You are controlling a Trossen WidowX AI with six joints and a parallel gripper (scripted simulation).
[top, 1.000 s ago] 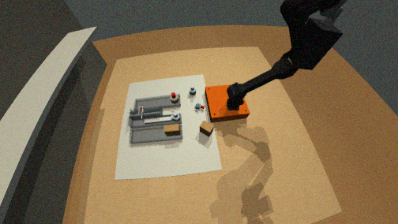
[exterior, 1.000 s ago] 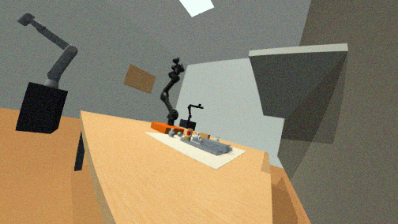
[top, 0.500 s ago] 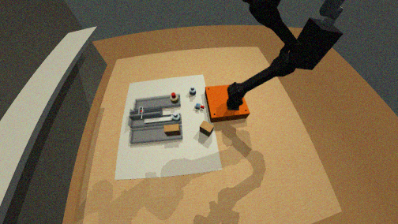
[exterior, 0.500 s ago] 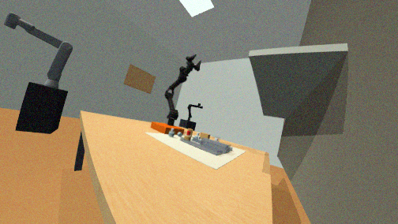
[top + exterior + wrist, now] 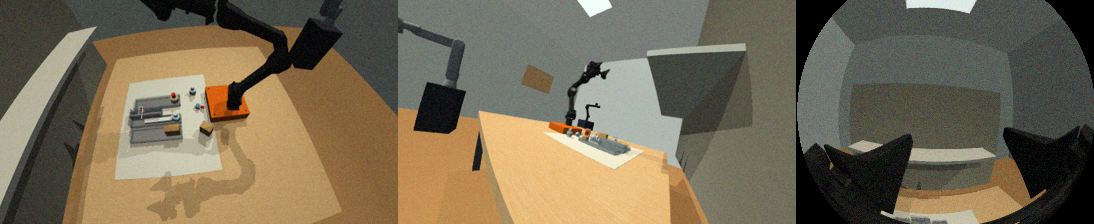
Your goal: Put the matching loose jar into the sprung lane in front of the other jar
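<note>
My gripper (image 5: 606, 68) (image 5: 960, 136) is open and empty, raised high above the table. In the top view it is partly cut off at the top edge. A blue-grey jar (image 5: 176, 117) (image 5: 596, 137) stands near the right end of the middle lane, beside a pale strip (image 5: 155, 120). A loose blue-grey jar (image 5: 192, 91) (image 5: 569, 132) stands on the white mat (image 5: 158, 162) (image 5: 613, 164). A smaller pale blue item (image 5: 197, 106) with a red part lies close by. The pusher plate cannot be made out clearly.
A red-topped jar (image 5: 174, 97) (image 5: 587, 132) stands in the upper lane. A wooden block (image 5: 171, 129) lies in the lower lane; another block (image 5: 206, 128) rests on the mat near the orange base (image 5: 221, 95) (image 5: 560, 127). A small red-and-white piece (image 5: 141, 111) stands at the lanes' left end.
</note>
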